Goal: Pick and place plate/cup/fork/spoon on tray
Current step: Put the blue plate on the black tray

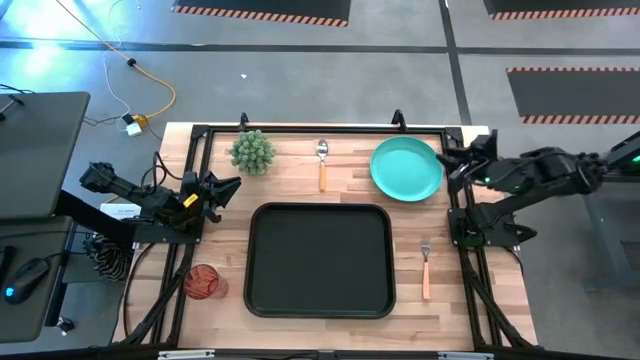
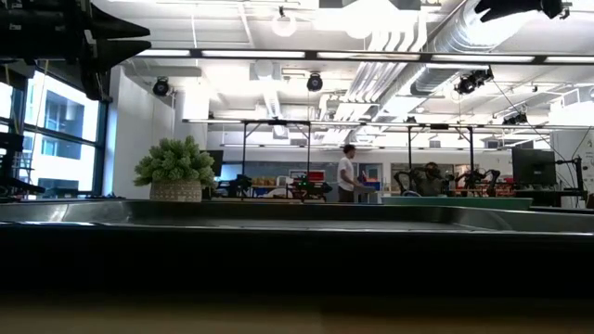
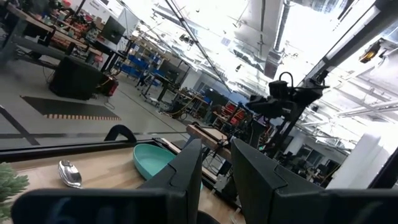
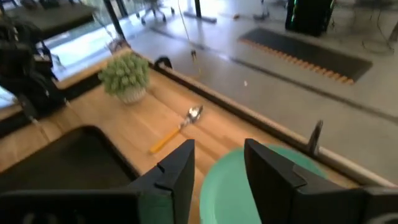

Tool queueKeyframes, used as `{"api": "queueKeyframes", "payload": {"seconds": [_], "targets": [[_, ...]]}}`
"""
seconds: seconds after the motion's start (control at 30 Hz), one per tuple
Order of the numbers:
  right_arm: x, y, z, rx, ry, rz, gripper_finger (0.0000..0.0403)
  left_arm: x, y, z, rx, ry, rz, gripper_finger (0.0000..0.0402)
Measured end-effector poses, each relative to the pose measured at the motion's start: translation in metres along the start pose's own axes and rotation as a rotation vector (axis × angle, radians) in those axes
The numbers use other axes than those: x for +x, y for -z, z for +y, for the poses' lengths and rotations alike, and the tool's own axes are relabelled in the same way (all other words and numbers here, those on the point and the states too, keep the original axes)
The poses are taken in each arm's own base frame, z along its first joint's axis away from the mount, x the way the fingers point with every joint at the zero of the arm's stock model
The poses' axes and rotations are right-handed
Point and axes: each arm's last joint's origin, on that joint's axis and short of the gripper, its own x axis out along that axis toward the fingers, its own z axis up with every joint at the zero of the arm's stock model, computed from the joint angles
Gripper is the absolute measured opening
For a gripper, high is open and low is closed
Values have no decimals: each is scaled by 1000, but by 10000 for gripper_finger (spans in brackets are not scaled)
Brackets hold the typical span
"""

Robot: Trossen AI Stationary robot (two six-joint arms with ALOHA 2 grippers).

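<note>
The black tray (image 1: pixel 320 260) lies at the table's middle, toward the near edge. The teal plate (image 1: pixel 407 167) lies flat at the far right, and the spoon (image 1: pixel 322 160) lies left of it, bowl toward the far edge. The fork (image 1: pixel 426 268) lies right of the tray. The red cup (image 1: pixel 200 282) stands left of the tray, near the table's left edge. My left gripper (image 1: pixel 225 190) is open and empty above the left edge. My right gripper (image 1: pixel 456 168) is open and empty just right of the plate, which shows below its fingers in the right wrist view (image 4: pixel 230 186).
A spiky green potted plant (image 1: pixel 252 150) stands at the far left of the table, left of the spoon. A black frame rail (image 1: pixel 320 128) runs round the table's edges. In the low view a person (image 2: pixel 347 174) stands far off in the room.
</note>
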Motion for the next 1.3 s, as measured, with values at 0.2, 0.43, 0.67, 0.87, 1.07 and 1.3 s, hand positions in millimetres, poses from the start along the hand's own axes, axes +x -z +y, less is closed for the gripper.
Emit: {"api": "queueKeyframes", "payload": {"seconds": [0.2, 0.43, 0.67, 0.87, 1.07, 1.3], "targets": [[15, 9, 10, 49, 64, 154, 143, 0, 0, 0, 0, 0, 0, 76], [51, 21, 26, 43, 153, 357, 142, 0, 0, 0, 1, 0, 0, 76], [94, 23, 35, 85, 183, 524, 142, 0, 0, 0, 1, 0, 0, 76], [134, 19, 37, 81, 103, 604, 142, 0, 2, 0, 16, -4, 13, 76], [167, 23, 35, 61, 94, 678, 142, 0, 2, 1, 19, -5, 16, 76], [194, 36, 34, -9, 113, 777, 142, 0, 2, 1, 19, -5, 17, 76]]}}
